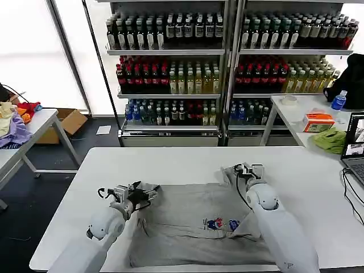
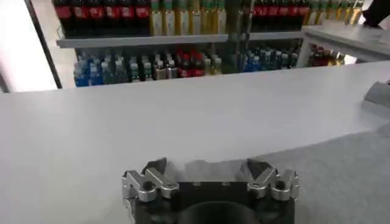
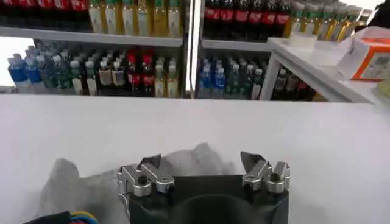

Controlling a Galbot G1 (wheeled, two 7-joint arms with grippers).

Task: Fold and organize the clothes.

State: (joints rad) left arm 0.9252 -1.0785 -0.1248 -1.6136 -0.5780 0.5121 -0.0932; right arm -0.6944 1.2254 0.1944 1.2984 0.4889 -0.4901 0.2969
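- Arms reach forward over the white worktop [image 1: 187, 159]; our left hand [image 1: 136, 192] sits at the grey shirt [image 1: 193, 227]'s far left corner, our right hand [image 1: 245, 170] at its far right corner.
- Both hands are spread, fingers [image 2: 155, 170] straddling bunched fabric edges.
- Shirt lies flat between the arms, its chest print [image 1: 219, 223] near the right arm.

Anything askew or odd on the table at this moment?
Nothing damaged or spilled. The grey shirt lies mostly flat but rumpled, one corner bunched up by the right gripper and an edge gathered at the left gripper, which fits folding.
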